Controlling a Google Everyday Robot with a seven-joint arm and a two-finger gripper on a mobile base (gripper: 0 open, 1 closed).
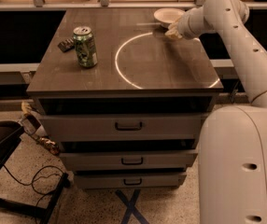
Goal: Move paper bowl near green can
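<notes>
The paper bowl [167,16] sits at the far right of the dark tabletop [124,73], white and shallow. My gripper [172,31] is low over the table just in front of the bowl's near right rim. The green can [85,46] stands upright on the left side of the table, well apart from the bowl and the gripper.
A small dark flat object [66,45] lies just left of the can. A bright ring of light [138,59] marks the table's middle. Drawers [126,125] sit below the top. A dark stand and cables [17,181] are on the floor at the left.
</notes>
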